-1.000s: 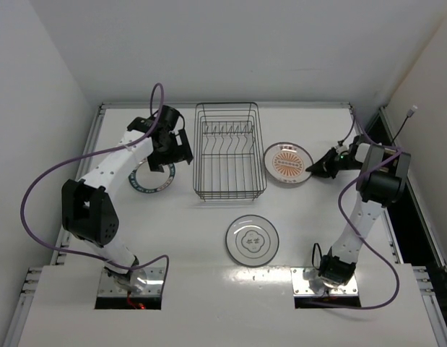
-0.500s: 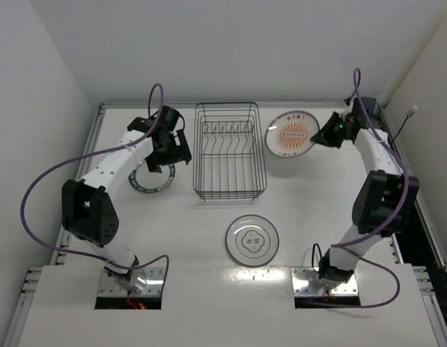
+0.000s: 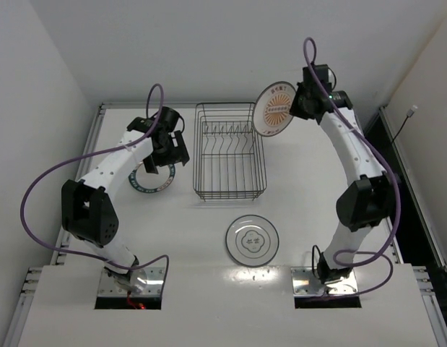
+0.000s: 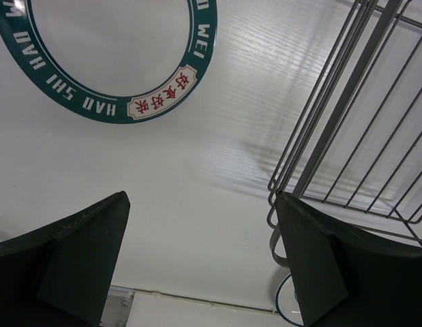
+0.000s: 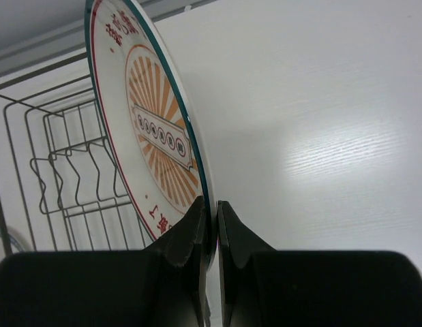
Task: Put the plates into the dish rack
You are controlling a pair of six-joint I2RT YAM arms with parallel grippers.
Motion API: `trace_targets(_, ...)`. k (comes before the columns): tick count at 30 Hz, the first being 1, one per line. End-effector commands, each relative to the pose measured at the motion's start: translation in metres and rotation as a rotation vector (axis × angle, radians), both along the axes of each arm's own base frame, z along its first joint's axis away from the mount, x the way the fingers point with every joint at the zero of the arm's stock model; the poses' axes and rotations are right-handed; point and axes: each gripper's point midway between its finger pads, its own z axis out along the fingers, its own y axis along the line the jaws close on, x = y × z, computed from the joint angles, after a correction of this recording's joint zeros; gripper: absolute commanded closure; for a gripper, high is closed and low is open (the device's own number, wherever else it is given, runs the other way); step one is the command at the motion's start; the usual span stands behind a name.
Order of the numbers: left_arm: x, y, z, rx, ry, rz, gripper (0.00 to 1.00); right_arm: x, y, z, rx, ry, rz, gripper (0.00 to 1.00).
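My right gripper (image 3: 295, 103) is shut on the rim of the orange-brown patterned plate (image 3: 275, 108) and holds it on edge, raised above the far right corner of the dark wire dish rack (image 3: 228, 150). In the right wrist view the plate (image 5: 153, 129) stands upright between my fingers (image 5: 190, 231), with the rack's tines (image 5: 74, 177) to its left. The teal-rimmed plate (image 3: 152, 178) lies flat left of the rack. My left gripper (image 3: 172, 155) is open and empty, hovering between that plate (image 4: 108, 68) and the rack's left wall (image 4: 340, 116). The white plate with the grey motif (image 3: 252, 239) lies in front of the rack.
White walls close in the table on the left, back and right. A raised table rim (image 3: 223, 105) runs along the far edge just behind the rack. Purple cables loop from both arms.
My right arm lifted the orange-brown plate from the table right of the rack, tipped it on edge and carried it up and left to the rack's far right corner. The left arm barely moved.
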Motion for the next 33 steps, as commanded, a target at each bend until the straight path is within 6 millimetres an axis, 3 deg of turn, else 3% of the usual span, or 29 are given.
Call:
trace_targets(1, -0.005, 0.006, 0.014, -0.005, -0.032, 0.024, 0.13, 0.014, 0.004, 0.012, -0.11, -0.029, -0.069, 1.0)
trace_targets(2, -0.005, 0.006, 0.014, -0.005, -0.032, 0.024, 0.13, 0.016, 0.008, 0.02, -0.12, -0.03, -0.068, 1.0)
trace_targets(3, -0.004, 0.008, 0.014, 0.003, -0.034, 0.028, 0.13, 0.023, 0.016, 0.003, -0.145, 0.007, -0.063, 1.0)
trace_targets(4, -0.004, 0.008, 0.014, 0.003, -0.034, 0.028, 0.13, 0.028, 0.023, 0.009, -0.142, -0.005, -0.053, 1.0)
trace_targets(6, -0.004, 0.008, 0.014, 0.003, -0.034, 0.028, 0.13, 0.031, 0.031, -0.006, -0.196, 0.033, -0.062, 1.0)
trace_targets(7, -0.004, 0.008, 0.014, 0.003, -0.034, 0.028, 0.13, 0.033, 0.035, -0.004, -0.201, 0.026, -0.06, 1.0)
trace_targets(15, -0.007, 0.007, 0.013, -0.002, -0.023, 0.024, 0.13, 0.023, 0.048, -0.019, -0.332, 0.062, -0.065, 1.0)
trace_targets(18, -0.009, 0.008, 0.01, 0.001, -0.014, 0.024, 0.13, 0.021, 0.046, -0.018, -0.36, 0.062, -0.082, 1.0)
trace_targets(24, -0.009, 0.008, 0.01, 0.001, -0.014, 0.024, 0.13, 0.019, 0.041, 0.031, -0.339, -0.052, -0.099, 1.0)
trace_targets(27, -0.009, 0.008, 0.01, 0.001, -0.014, 0.024, 0.13, 0.02, 0.036, 0.041, -0.341, -0.066, -0.105, 1.0)
trace_targets(30, -0.009, 0.008, 0.01, 0.001, -0.014, 0.024, 0.13, 0.016, 0.035, 0.023, -0.358, -0.016, -0.1, 1.0)
trace_targets(33, -0.008, 0.009, 0.01, 0.009, -0.017, 0.028, 0.13, 0.012, 0.038, 0.021, -0.355, -0.023, -0.092, 1.0)
